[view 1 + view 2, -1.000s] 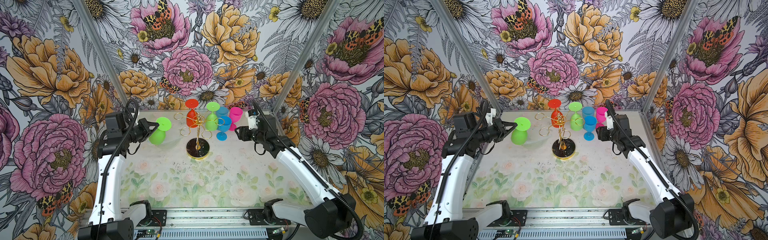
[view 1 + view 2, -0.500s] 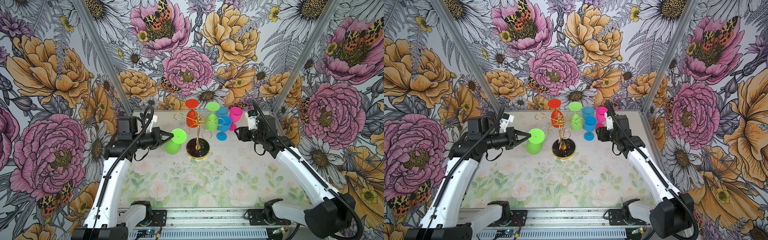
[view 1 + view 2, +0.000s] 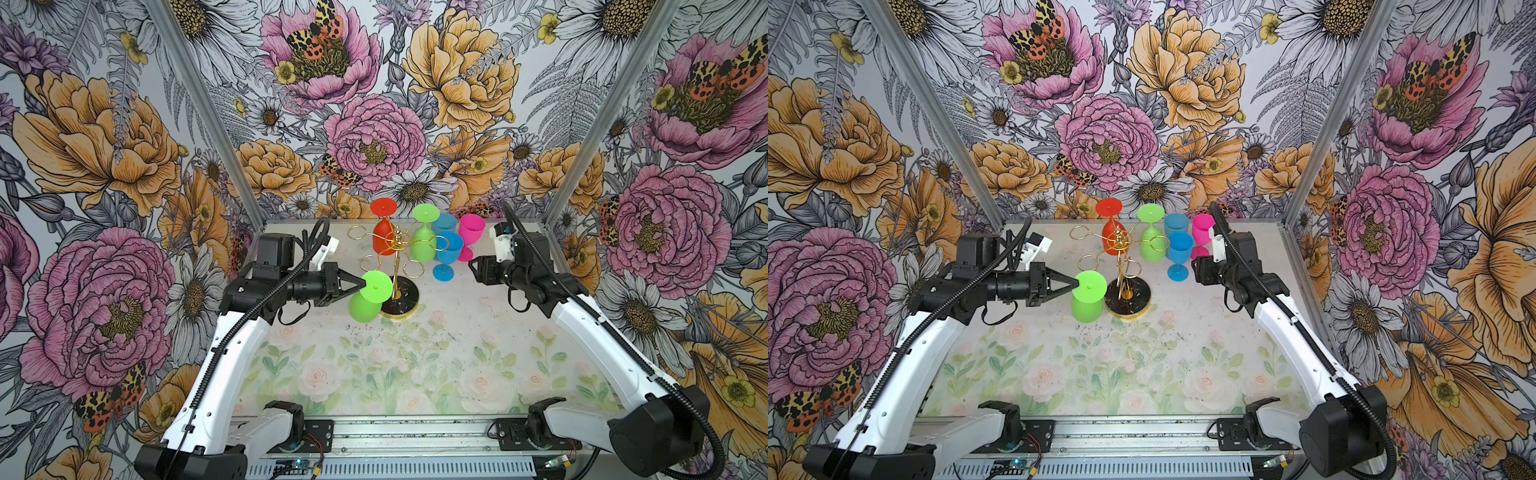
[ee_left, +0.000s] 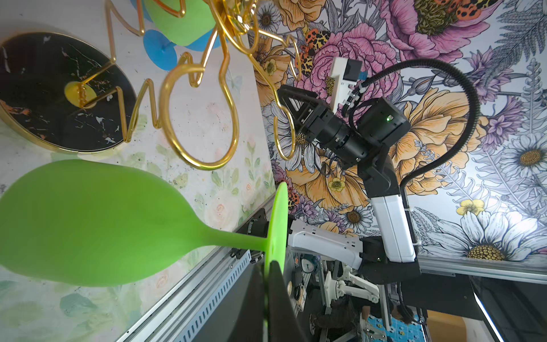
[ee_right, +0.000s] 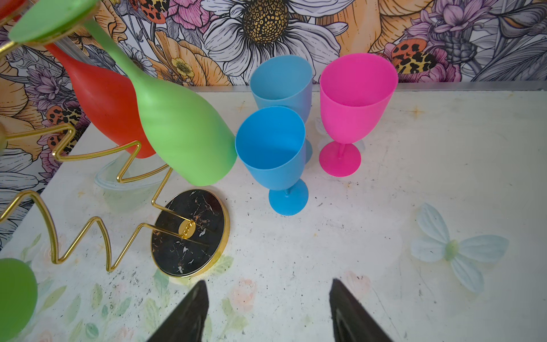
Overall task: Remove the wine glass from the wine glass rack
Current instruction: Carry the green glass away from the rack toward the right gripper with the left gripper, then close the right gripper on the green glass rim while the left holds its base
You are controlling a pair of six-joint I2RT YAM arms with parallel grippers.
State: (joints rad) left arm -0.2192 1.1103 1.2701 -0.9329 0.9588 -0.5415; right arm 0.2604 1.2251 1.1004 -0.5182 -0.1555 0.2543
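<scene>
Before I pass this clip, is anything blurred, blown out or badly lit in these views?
Left wrist view: the held green wine glass is soft-edged, the near loop of the wine glass rack is slightly blurred, and a patch of wallpaper is blown out white. Right wrist view: the pink wine glass is crisp, no glare. Both top views: evenly lit, sharp.

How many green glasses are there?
2. The left gripper pinches one green glass by its foot beside the rack; the other green glass hangs upside down on it.
</scene>
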